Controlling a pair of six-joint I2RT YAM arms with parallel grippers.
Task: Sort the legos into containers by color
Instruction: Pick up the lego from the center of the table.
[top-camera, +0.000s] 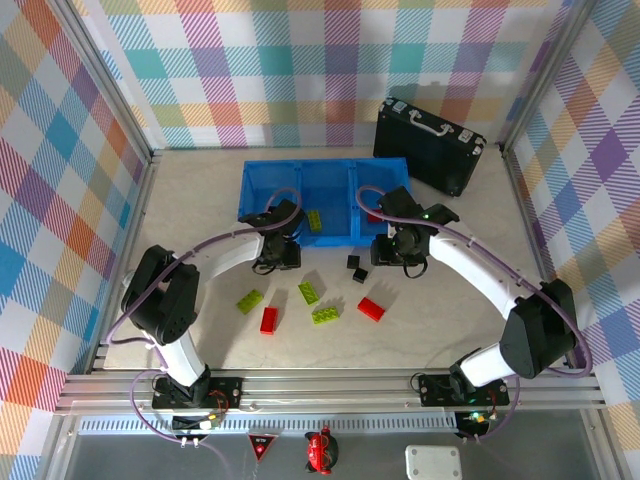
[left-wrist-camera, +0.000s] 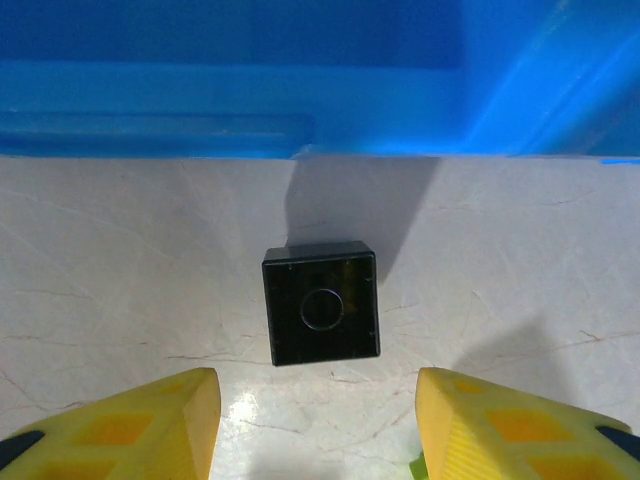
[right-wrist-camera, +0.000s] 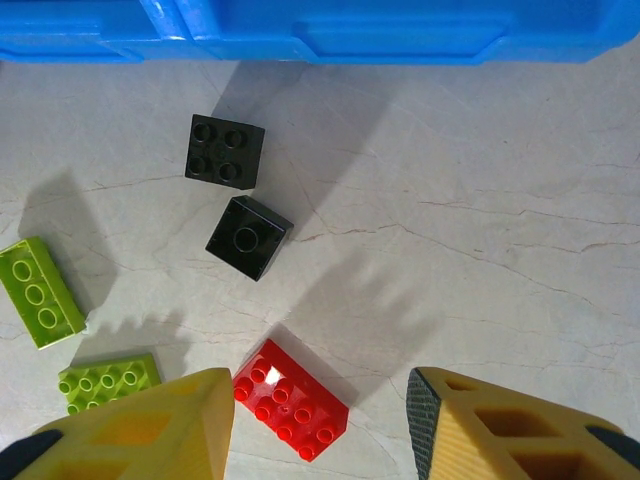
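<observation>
The blue tray (top-camera: 262, 178) with three containers lies across the back of the table. A green lego (top-camera: 315, 221) lies in the middle one, and a red one (top-camera: 372, 215) in the right one. My left gripper (left-wrist-camera: 318, 420) is open just in front of the tray wall (left-wrist-camera: 200, 100). A black lego (left-wrist-camera: 321, 304) lies on the table ahead of its fingertips. My right gripper (right-wrist-camera: 320, 430) hangs open above the table, with a red lego (right-wrist-camera: 291, 400) lying below beside its left finger. Two black legos (right-wrist-camera: 225, 151) (right-wrist-camera: 249, 236) lie farther ahead.
Loose on the table are green legos (top-camera: 250, 300) (top-camera: 309, 292) (top-camera: 325, 314) and red ones (top-camera: 268, 319) (top-camera: 371, 309). A black case (top-camera: 430, 143) with a metal handle stands at the back right. Checked walls enclose the table.
</observation>
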